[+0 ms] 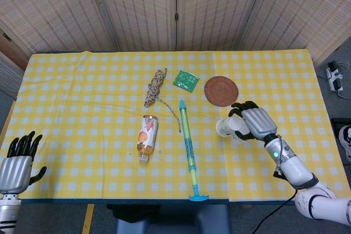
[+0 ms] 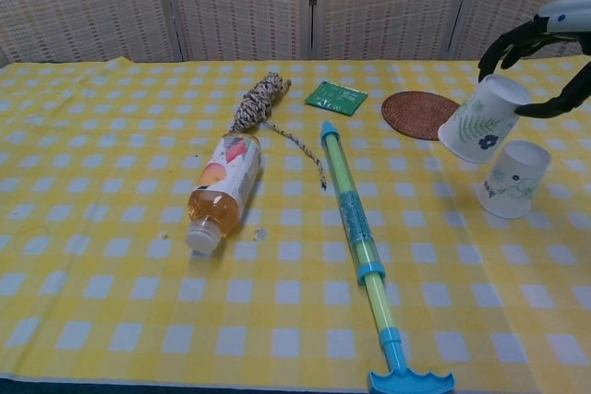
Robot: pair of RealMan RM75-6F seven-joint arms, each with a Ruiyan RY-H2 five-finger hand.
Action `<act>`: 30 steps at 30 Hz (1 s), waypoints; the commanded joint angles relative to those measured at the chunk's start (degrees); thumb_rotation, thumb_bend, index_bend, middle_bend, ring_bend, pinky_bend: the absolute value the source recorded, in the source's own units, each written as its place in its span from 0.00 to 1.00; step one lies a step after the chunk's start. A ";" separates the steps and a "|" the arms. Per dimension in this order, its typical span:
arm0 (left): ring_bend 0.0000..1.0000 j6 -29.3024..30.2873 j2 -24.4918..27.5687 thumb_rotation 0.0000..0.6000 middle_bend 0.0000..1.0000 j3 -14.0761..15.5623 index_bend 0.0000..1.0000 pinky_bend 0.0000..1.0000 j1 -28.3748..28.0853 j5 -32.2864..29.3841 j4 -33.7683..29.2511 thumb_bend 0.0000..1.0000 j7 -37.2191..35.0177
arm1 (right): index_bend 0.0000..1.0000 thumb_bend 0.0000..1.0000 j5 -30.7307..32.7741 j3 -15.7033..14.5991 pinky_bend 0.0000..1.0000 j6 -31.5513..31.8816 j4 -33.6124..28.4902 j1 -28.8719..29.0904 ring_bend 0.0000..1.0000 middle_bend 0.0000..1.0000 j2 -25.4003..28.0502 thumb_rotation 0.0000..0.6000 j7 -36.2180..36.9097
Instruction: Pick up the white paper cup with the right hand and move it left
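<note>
My right hand point(image 1: 253, 123) point(image 2: 545, 62) holds a white paper cup point(image 2: 480, 120) point(image 1: 226, 126) with a leaf print, lifted off the table and tilted, rim toward the lower left. A second, similar cup point(image 2: 513, 179) stands upside down on the yellow checked cloth just below and right of the held one; in the head view it is mostly hidden under the hand. My left hand point(image 1: 15, 164) rests at the table's near left corner, fingers apart and holding nothing.
A blue-green water squirter point(image 1: 188, 147) lies lengthwise left of the held cup. A juice bottle point(image 1: 146, 135) lies further left. A woven coaster point(image 1: 221, 90), a green packet point(image 1: 186, 80) and a coil of rope point(image 1: 155, 86) lie toward the back.
</note>
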 commanded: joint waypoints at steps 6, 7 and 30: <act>0.00 -0.16 -0.08 1.00 0.00 0.12 0.07 0.00 -0.01 0.14 0.22 0.33 -0.26 | 0.43 0.38 3.29 -1.45 0.10 -3.10 5.56 3.11 0.18 0.19 -5.88 1.00 -2.85; 0.00 -0.24 -0.11 1.00 0.00 0.15 0.07 0.00 -0.02 0.12 0.29 0.33 -0.30 | 0.43 0.38 3.59 -1.58 0.10 -3.26 6.03 3.31 0.18 0.19 -6.35 1.00 -3.06; 0.00 -0.58 -0.55 1.00 0.00 0.27 0.07 0.00 0.08 0.09 1.48 0.33 -1.34 | 0.43 0.38 7.48 -3.76 0.10 -4.73 10.27 6.14 0.17 0.18 -10.37 1.00 -6.15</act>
